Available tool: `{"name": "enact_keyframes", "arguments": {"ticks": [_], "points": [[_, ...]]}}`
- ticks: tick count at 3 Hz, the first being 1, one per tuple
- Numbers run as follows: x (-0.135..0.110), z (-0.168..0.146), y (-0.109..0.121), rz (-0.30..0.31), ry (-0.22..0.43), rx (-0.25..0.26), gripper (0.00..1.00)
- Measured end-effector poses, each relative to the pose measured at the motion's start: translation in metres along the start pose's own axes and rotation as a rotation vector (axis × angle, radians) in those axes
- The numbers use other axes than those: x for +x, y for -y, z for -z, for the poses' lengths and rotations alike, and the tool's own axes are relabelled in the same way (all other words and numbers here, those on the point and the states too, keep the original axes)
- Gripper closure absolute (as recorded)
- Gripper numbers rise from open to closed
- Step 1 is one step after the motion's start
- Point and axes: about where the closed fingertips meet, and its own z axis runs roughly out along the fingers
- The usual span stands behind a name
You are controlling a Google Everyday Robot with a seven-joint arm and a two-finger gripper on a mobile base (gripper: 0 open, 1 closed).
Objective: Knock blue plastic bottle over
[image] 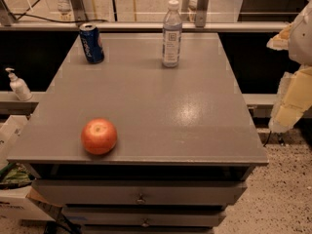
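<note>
The blue plastic bottle (171,34) is slim and clear, with a white cap and a white and pale-blue label. It stands upright at the back middle of the grey table top (161,106). My gripper (288,101) is at the right edge of the view, beyond the table's right side and well apart from the bottle. It is white and pale yellow, and partly cut off by the edge of the view. It holds nothing that I can see.
A dark blue soda can (91,43) stands at the back left of the table. A red-orange apple (99,136) sits near the front left edge. A small white pump dispenser (18,85) stands on a ledge to the left. Drawers (141,194) are below the table top.
</note>
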Motion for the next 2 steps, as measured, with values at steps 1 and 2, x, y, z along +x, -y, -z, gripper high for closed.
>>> {"name": "enact_keyframes", "arguments": {"ticks": [1, 2], "points": [[0.000, 0.000, 0.000, 0.000, 0.000, 0.000, 0.00], [-0.007, -0.012, 0.018, 0.012, 0.029, 0.045, 0.00]]}}
